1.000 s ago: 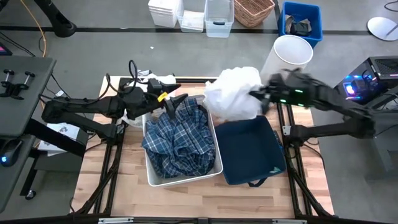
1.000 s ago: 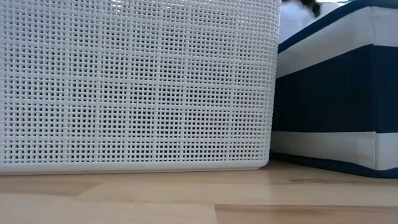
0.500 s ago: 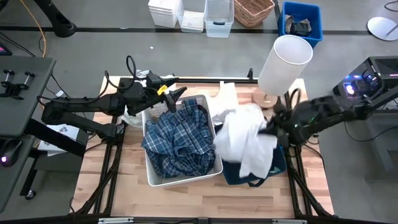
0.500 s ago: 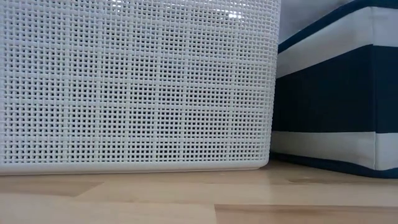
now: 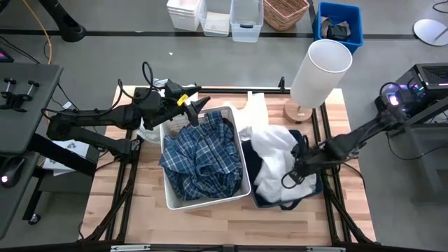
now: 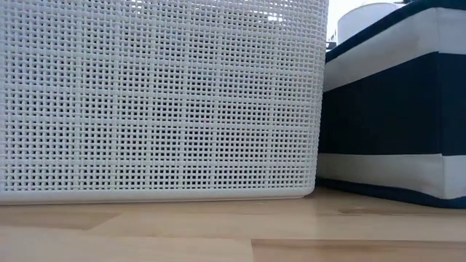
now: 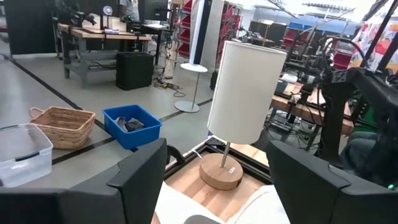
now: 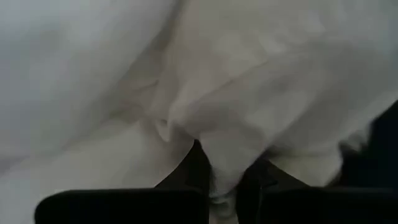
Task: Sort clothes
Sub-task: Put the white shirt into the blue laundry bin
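My right gripper (image 5: 299,170) is pressed into soft, matt white cloth (image 5: 274,155); on my wrist camera that cloth (image 8: 205,81) looks smooth and thickly creased. Under it is the navy bin (image 6: 393,124), woven fabric with a dull white band. Beside the left gripper (image 5: 199,106), the white bin (image 6: 160,94) is hard plastic moulded into a fine lattice, slightly glossy. The plaid shirt (image 5: 199,157) inside is thin, rumpled cotton-like cloth. The table (image 6: 182,229) is pale, smooth wood with a light sheen. Ahead of the left gripper, the lamp (image 7: 244,93) has a matt shade and a wooden base.
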Robot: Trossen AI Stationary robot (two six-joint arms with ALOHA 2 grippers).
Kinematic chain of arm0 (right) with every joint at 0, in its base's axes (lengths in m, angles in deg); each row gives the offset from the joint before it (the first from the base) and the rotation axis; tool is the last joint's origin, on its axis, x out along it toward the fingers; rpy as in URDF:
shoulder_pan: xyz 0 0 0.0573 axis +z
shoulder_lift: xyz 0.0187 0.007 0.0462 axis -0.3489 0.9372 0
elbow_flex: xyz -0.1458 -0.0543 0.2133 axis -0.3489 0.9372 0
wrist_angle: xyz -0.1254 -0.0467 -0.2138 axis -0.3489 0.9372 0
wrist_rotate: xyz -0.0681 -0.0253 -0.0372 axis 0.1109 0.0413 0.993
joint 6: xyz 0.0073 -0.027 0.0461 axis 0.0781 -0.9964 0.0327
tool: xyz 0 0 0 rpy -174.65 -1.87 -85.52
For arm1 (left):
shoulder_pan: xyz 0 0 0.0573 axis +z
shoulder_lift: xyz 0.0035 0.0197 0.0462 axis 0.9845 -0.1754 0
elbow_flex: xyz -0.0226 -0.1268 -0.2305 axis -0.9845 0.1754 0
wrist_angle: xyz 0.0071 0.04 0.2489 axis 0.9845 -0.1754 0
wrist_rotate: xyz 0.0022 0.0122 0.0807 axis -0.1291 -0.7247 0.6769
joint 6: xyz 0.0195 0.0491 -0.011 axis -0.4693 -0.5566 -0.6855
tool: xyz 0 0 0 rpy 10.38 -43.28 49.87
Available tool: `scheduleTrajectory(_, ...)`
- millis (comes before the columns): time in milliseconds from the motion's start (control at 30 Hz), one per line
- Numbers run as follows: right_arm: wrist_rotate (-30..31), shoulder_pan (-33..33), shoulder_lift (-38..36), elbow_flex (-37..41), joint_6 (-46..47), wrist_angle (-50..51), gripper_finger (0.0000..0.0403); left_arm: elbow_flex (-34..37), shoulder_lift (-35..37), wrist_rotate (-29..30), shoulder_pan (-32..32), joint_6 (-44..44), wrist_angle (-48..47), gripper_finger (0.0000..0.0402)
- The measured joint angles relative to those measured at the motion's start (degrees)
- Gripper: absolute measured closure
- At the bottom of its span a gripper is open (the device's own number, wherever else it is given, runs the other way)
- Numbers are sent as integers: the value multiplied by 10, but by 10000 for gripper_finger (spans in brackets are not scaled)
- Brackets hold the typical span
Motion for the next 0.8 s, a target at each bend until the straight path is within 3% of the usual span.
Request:
scheduleTrajectory(200,-78,0,38,56,41,-56,373,0,0,0,0,0,0,136)
scheduleTrajectory(433,-72,-9,97,66,46,-91,372,0,0,0,0,0,0,136)
scheduleTrajectory(500,-63,-17,101,67,52,-107,343,0,0,0,0,0,-1,136)
scheduleTrajectory(633,-64,-33,101,62,24,-159,246,0,0,0,0,0,-1,136)
scheduleTrajectory(800,-158,-49,101,-7,-89,-130,155,0,0,0,0,0,-1,136)
